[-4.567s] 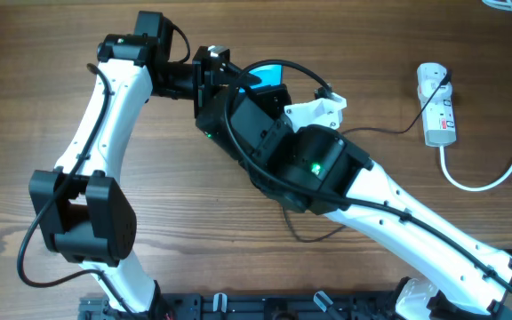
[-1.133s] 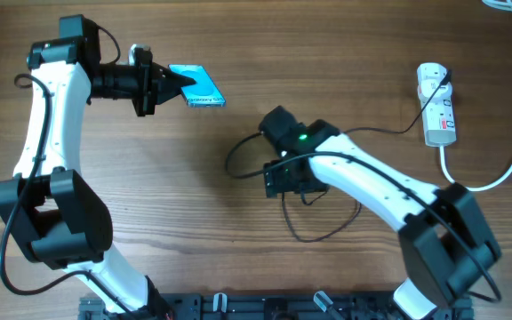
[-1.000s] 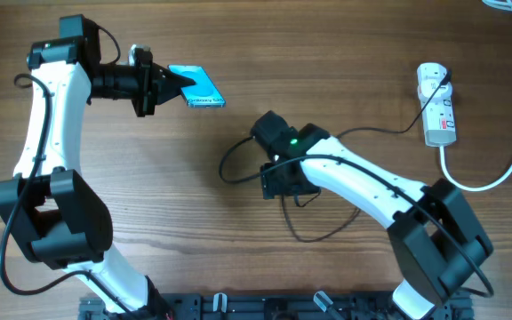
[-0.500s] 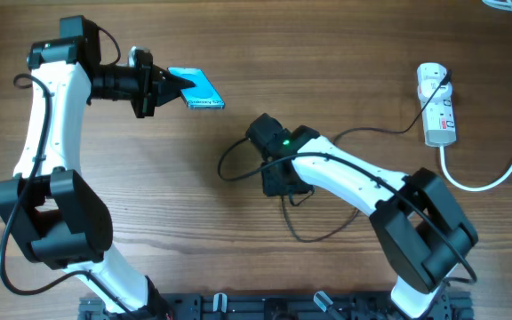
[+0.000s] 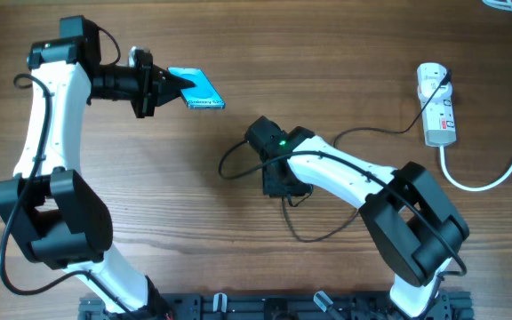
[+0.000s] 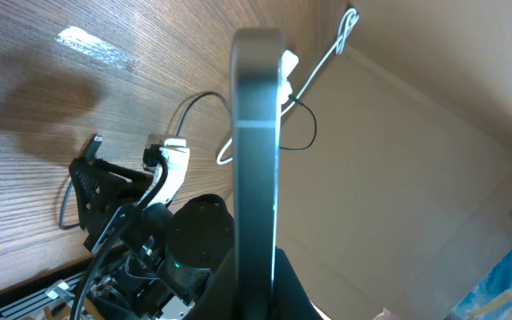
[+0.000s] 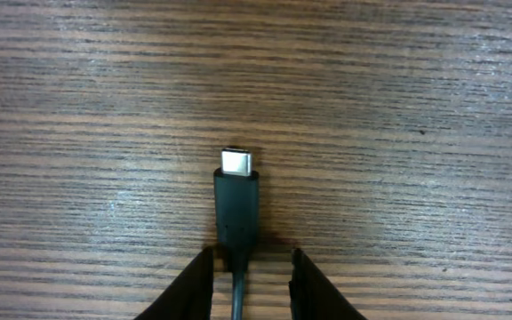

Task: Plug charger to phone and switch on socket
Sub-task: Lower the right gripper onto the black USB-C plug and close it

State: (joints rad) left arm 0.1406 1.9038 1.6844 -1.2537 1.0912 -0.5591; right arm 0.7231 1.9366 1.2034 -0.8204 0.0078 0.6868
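Observation:
My left gripper (image 5: 165, 89) is shut on the phone (image 5: 196, 88), holding it raised at the table's upper left with the cyan screen up. In the left wrist view the phone (image 6: 256, 133) shows edge-on between my fingers. My right gripper (image 5: 278, 182) is low over the table's middle, open, with its fingers on either side of the charger cable (image 5: 373, 132). In the right wrist view the black connector (image 7: 236, 200) with its metal tip lies flat on the wood just ahead of the gripper (image 7: 250, 256). The cable's plug end sits in the white socket strip (image 5: 436, 107) at the far right.
The strip's thick white cord (image 5: 496, 178) loops down and off the right edge. The slack charger cable (image 5: 323, 233) curls around and below my right wrist. The arm bases stand along the front edge.
Earlier both arms were together at the upper middle; my left arm has since carried the phone left and holds still. My right gripper has come down over the connector and moved toward the table's front.

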